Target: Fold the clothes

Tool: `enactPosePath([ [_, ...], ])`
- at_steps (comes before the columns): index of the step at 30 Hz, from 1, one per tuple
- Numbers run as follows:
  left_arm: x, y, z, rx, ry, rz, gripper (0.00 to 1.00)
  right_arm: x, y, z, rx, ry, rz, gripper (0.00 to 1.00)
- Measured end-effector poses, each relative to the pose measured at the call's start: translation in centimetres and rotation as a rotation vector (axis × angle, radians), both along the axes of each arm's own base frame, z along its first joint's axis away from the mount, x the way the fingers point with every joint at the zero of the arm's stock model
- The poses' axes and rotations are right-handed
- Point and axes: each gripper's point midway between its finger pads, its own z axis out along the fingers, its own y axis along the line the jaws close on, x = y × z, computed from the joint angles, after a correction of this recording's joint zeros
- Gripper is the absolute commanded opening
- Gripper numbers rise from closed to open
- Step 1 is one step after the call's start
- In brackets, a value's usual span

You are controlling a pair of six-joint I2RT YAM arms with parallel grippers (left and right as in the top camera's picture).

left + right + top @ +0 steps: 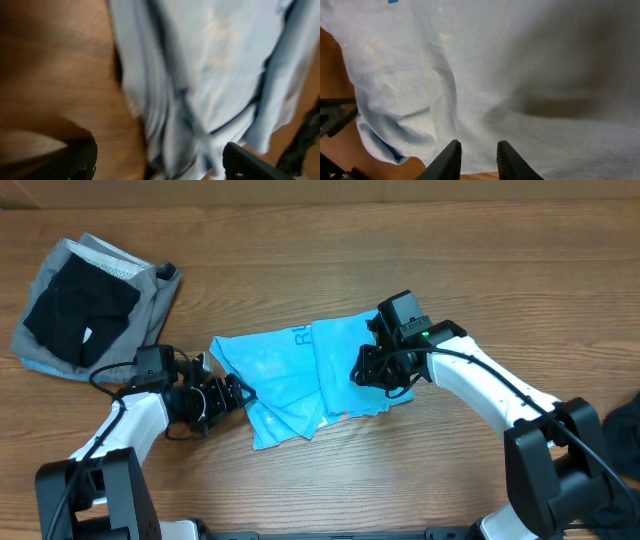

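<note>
The light-blue T-shirt (300, 375) lies on the table (400, 240) between the two pincers, already doubled into overlapping layers; its lower edge looks ragged and crooked, so I judge the fold half done, with a squaring-up and at least one more fold left. The left pincer (157, 155) stands wide open, gripping nothing, the shirt's edge just ahead of its tips. The right pincer (479, 150) hangs directly over the shirt, its jaws only narrowly parted, nothing visibly pinched between them. Well apart from the left pincer, off to its outer side, a black garment (80, 305) rests on a grey garment (150, 290), apparently stacked and finished.
</note>
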Motion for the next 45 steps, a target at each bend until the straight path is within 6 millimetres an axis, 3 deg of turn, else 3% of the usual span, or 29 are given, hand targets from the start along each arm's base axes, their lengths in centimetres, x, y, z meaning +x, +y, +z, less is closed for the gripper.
enactPosePath([
  [4, 1.7, -1.3, 0.1, -0.072, -0.038, 0.014, 0.83, 0.0, -0.1, -0.2, -0.005, 0.004, -0.007, 0.27],
  [7, 2.3, -2.8, 0.1, -0.116, -0.042, 0.001, 0.75, 0.0, -0.1, -0.2, -0.008, 0.004, -0.009, 0.27],
  [12, 2.1, -4.7, -0.8, -0.148, -0.004, -0.025, 0.4, 0.0, -0.1, -0.2, -0.009, 0.006, -0.009, 0.27],
  [15, 1.6, -4.9, -1.5, -0.147, 0.035, -0.017, 0.18, -0.1, -0.2, -0.3, -0.011, 0.01, -0.009, 0.27],
  [17, 1.1, -4.7, -2.0, -0.138, 0.061, -0.01, 0.05, -0.2, -0.3, -0.3, -0.015, 0.015, -0.008, 0.22],
  [22, -0.2, -3.9, -2.2, -0.144, 0.131, 0.009, 0.04, -0.8, -1.3, -0.8, -0.068, 0.04, -0.02, 0.2],
  [25, -1.5, -2.1, -2.1, -0.133, 0.213, 0.044, 0.04, -1.0, -2.2, -1.1, -0.103, 0.054, -0.027, 0.21],
  [30, -1.8, 2.5, 0.2, -0.051, 0.282, 0.075, 0.04, -0.4, -3.8, -0.6, -0.12, 0.041, -0.063, 0.21],
  [33, 0.4, 4.6, 3.9, 0.028, 0.222, 0.043, 0.04, 0.0, -4.2, 0.6, -0.11, 0.003, -0.075, 0.21],
  [37, 4.7, 5.8, 9.9, 0.124, 0.067, 0.0, 0.04, 0.1, -4.1, 1.5, -0.1, -0.023, -0.075, 0.21],
  [39, 6.4, 4.9, 12.0, 0.157, -0.003, -0.036, 0.07, 0.1, -4.1, 1.5, -0.1, -0.022, -0.075, 0.21],
  [41, 8.0, 2.8, 13.3, 0.185, -0.077, -0.09, 0.24, 0.2, -4.1, 1.5, -0.1, -0.023, -0.075, 0.21],
  [42, 8.6, 0.6, 13.7, 0.196, -0.112, -0.138, 0.34, 0.2, -4.1, 1.5, -0.101, -0.023, -0.074, 0.21],
  [43, 8.7, -1.0, 13.7, 0.203, -0.128, -0.172, 0.7, 0.1, -4.1, 1.5, -0.101, -0.023, -0.074, 0.21],
  [44, 8.8, -3.9, 13.6, 0.207, -0.145, -0.224, 0.82, 0.1, -4.1, 1.5, -0.1, -0.023, -0.073, 0.21],
  [45, 8.3, -6.4, 13.2, 0.209, -0.147, -0.285, 0.82, 0.1, -4.1, 1.5, -0.101, -0.023, -0.073, 0.21],
])
